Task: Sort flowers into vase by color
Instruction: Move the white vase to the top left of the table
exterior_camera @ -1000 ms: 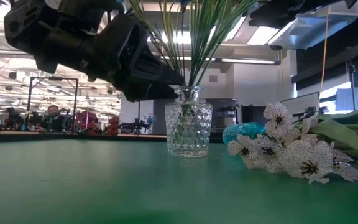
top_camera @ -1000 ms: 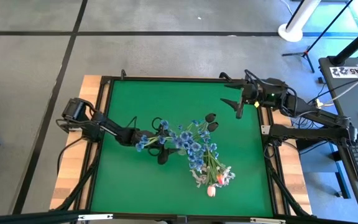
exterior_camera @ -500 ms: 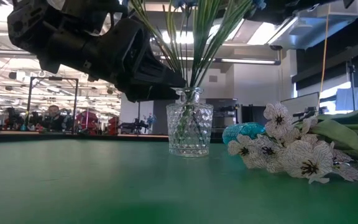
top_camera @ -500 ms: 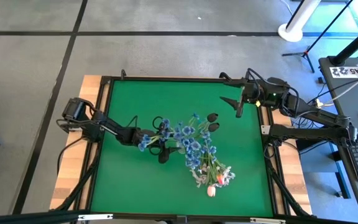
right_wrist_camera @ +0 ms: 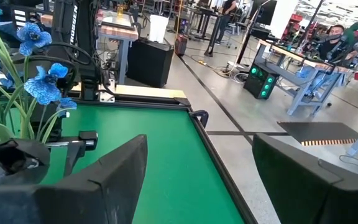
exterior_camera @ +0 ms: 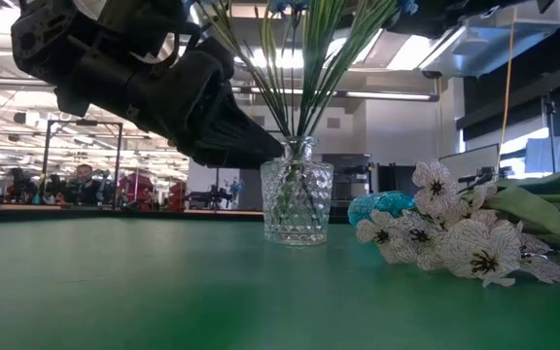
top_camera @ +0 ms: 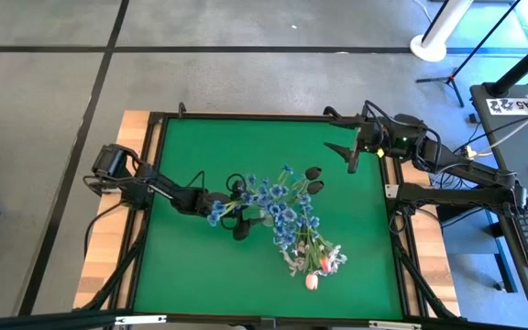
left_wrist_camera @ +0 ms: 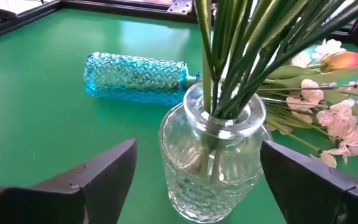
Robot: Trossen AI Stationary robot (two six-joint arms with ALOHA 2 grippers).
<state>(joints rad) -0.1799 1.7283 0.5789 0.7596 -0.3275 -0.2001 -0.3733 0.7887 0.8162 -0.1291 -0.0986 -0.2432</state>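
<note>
Left wrist view: the left end effector (left_wrist_camera: 194,180) has its fingers spread apart on either side of a clear glass vase (left_wrist_camera: 213,158) holding blue flowers (top_camera: 273,203). Behind it a blue bottle (left_wrist_camera: 135,76) lies on the green table (top_camera: 246,147), beside white and pink flowers (top_camera: 314,261). The right end effector (top_camera: 351,151) waits, fingers apart, at the far edge.
</note>
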